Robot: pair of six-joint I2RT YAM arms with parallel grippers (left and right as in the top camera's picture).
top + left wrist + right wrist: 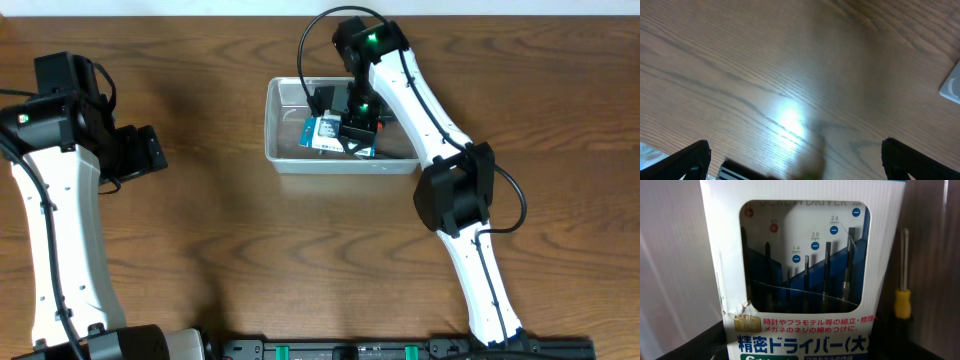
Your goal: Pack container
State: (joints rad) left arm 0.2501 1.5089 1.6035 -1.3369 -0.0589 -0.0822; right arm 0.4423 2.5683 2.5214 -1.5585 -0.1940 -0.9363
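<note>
The container [272, 130], a clear rectangular bin, sits at the table's back centre. My right gripper [357, 125] reaches down into it. In the right wrist view a blue-and-white screwdriver box [805, 330] fills the space between the fingers of the right gripper [800, 350], and both dark fingers are opening at its sides. That box [322, 133] rests in the bin's middle. A yellow-handled screwdriver [902, 302] stands just right of the box. My left gripper [150, 150] hovers far left over bare table; its fingers stand wide apart around nothing [800, 162].
A black item [325, 98] lies in the bin's back part beside the right gripper. The bin's corner [952, 87] shows at the right edge of the left wrist view. Brown wooden table [250, 250] surrounds the bin.
</note>
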